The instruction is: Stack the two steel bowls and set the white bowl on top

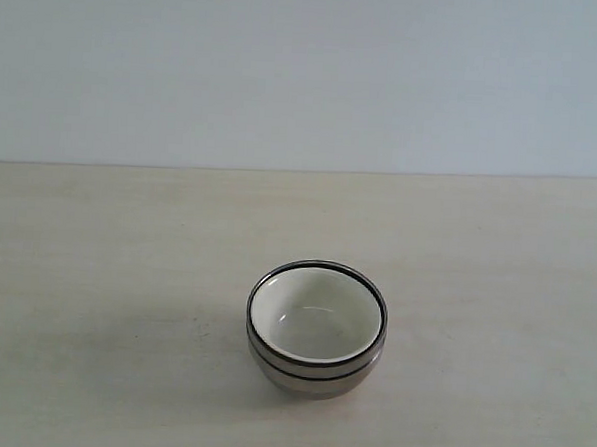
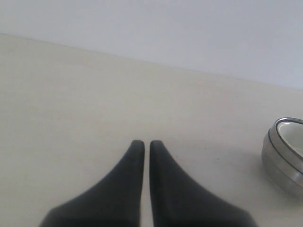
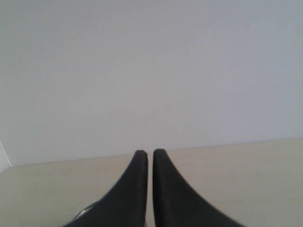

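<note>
**Item 1. Steel bowls** (image 1: pixel 310 382): two, round, mirror-finish metal, nested one inside the other. They stand on the table (image 1: pixel 96 273), a little right of its middle in the exterior view. Their rims show as stacked bright bands parted by dark lines. You cannot tell from here which bowl is the outer one.

**Item 2. White bowl** (image 1: pixel 314 309): glossy off-white ceramic with a plain, smooth hollow. It sits upright inside the steel pair, its rim about level with theirs.

**Item 3. Left claw** (image 2: pixel 147 144): dark, matte, tapered fingers drawn together to a thin slit, gripping nothing. It is over bare table, well apart from the stack.

**Item 4. Right claw** (image 3: pixel 150 153): the same build, also closed to a slit and empty, facing the wall (image 3: pixel 151 71).

**Item 5. Table:** pale, matte, faintly grained.

**Status:** by the look of it, the stacking is finished and all three bowls are seated. You have no further grasp to make. At most, check that the stack sits level and keep both arms clear of it.
</note>
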`<act>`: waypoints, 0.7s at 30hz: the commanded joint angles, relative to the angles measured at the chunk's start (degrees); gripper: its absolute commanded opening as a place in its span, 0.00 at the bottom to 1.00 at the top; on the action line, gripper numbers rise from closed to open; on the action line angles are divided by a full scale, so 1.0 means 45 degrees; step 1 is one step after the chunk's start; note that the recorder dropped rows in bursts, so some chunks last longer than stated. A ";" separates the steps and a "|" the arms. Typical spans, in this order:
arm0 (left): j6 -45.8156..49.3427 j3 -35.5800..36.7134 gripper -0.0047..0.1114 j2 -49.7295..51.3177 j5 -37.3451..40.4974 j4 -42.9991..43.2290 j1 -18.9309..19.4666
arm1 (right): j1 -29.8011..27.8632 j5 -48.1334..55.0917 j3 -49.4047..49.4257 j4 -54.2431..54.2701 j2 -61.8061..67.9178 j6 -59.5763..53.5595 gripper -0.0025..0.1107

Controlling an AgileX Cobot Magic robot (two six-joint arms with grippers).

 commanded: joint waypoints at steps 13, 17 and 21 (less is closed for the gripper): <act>-0.0112 0.0032 0.07 -0.0036 -0.0057 0.0010 0.0029 | -0.0103 0.0050 0.1351 0.8181 -0.0068 -0.9680 0.02; -0.0112 0.0032 0.07 -0.0036 -0.0057 0.0010 0.0029 | -0.0103 0.1222 0.1351 0.8127 -0.0068 -1.0965 0.02; -0.0112 0.0032 0.07 -0.0036 -0.0057 0.0010 0.0029 | -0.0103 0.1288 0.1351 0.8031 -0.0068 -1.1755 0.02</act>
